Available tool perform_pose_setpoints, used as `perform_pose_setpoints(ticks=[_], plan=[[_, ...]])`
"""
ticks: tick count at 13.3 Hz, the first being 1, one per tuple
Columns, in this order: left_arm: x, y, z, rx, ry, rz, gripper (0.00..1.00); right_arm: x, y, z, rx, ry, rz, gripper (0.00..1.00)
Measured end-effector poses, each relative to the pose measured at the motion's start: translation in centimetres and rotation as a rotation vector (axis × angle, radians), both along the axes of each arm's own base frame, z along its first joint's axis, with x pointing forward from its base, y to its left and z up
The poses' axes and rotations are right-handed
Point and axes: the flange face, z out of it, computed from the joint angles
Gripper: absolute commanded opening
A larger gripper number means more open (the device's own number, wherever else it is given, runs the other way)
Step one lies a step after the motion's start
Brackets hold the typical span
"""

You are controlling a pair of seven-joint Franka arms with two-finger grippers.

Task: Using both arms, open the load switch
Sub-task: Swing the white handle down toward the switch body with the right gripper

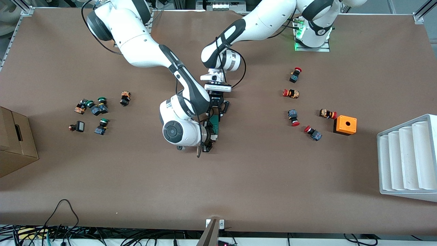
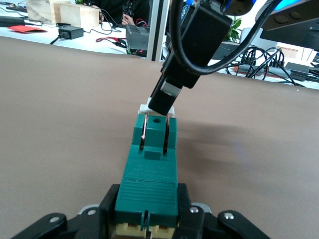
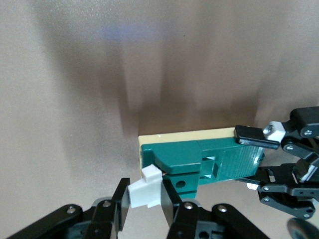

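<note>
The left gripper [image 2: 147,214] was clamped on one end of the load switch [image 1: 215,123], its fingers [image 2: 192,211] pressed against the green body. The right gripper [image 3: 147,199] was closed on the white tab [image 3: 144,191] at the switch's other end. The switch was held between the two grippers near the middle of the table [image 1: 239,177], toward the right arm's end from the orange cube [image 1: 345,125].

The switch appeared to be a light, rigid plastic block. Its smooth faces were judged likely to slip, so a hold across the narrow sides looked best. The tab was small and probably the weak part; a straight pull along the body seemed safer than a twist.

In the front view, the right arm's wrist covered much of the switch. Whether the switch rested on the table or hung just above it could not be determined. The seat of the tab in the body was hidden.
</note>
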Motion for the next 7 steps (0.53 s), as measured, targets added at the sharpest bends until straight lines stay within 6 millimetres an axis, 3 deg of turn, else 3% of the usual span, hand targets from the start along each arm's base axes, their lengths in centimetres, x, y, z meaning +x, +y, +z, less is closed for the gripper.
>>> perform_pose_setpoints(ticks=[7], plan=[[0.0,0.0,0.0,-0.001,-0.001,0.001,0.43,-0.3,0.4,2.2,-0.003,0.000,0.020,0.09]])
